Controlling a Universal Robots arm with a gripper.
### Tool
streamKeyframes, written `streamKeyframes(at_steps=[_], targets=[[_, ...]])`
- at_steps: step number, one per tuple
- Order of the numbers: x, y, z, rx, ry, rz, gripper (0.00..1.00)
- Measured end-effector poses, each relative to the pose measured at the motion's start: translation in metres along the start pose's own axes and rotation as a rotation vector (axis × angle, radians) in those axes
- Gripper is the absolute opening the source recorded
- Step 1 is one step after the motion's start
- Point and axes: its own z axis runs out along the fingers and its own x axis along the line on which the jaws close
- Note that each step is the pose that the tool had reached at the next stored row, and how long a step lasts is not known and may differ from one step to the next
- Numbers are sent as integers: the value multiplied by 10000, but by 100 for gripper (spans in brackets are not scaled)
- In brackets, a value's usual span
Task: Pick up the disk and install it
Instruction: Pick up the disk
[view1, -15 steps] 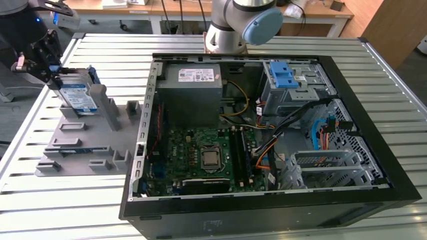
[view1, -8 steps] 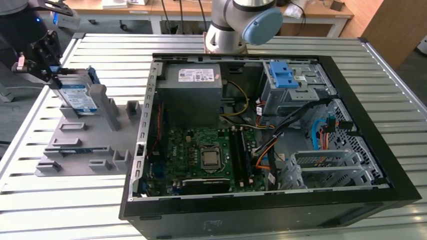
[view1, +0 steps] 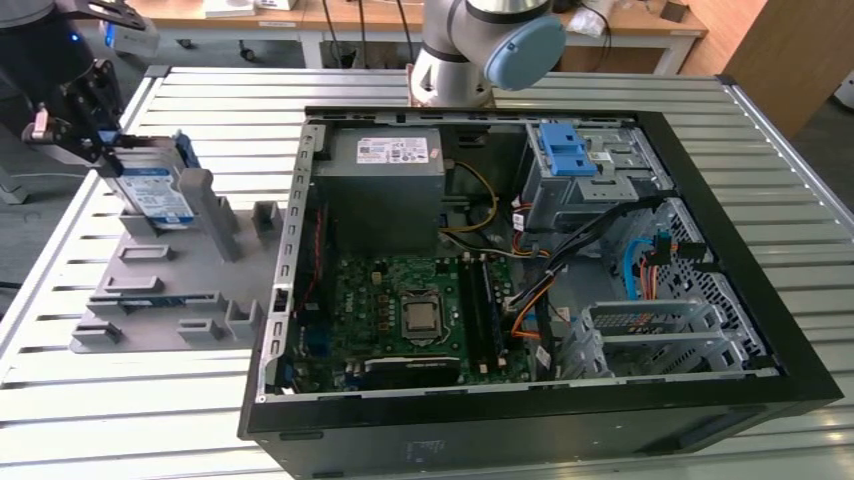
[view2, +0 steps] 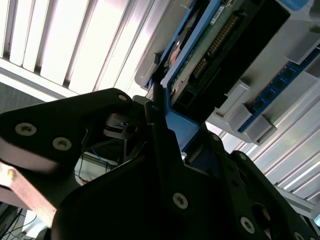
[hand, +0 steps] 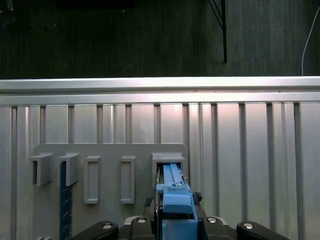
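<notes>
At the table's (view1: 120, 420) edge on the exterior view's left, the gripper (view1: 107, 148) is over the grey rack (view1: 160, 290). The disk (view1: 154, 195) stands on edge in the rack's end slot, label facing out.

- Grip: in the second wrist view the fingers (view2: 156, 125) look pressed together on the disk's blue bracket, with the green circuit side just beyond them. In the first wrist view the bracket sits between the finger bases, running down into the slot (hand: 167, 161).
- Step in hand, by my reading: getting the disk out of its slot. The disk's lower edge appears to be seated in the slot.
- To do it well:
  - Draw straight along the slot walls with no twist, as tilt would likely bind the bracket.
  - Keep the squeeze on the plastic frame, off the circuit side.
  - A grip on one end may let the disk swing, so go slowly.

Containers:
- Rack: the disk is in the end slot and a thin blue board (hand: 63, 200) in a slot further along. The two slots between look vacant.
- Open computer case (view1: 534, 432), mid-table: it holds a grey power box (view1: 380, 175), a green main board (view1: 414, 310), loose cables and a drive cage (view1: 607, 185) topped by a blue latch (view1: 571, 150).
</notes>
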Motion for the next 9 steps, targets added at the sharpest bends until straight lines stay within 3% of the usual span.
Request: streamKeyframes(at_steps=[9], targets=[[0, 0, -12, 0, 1, 0, 36]])
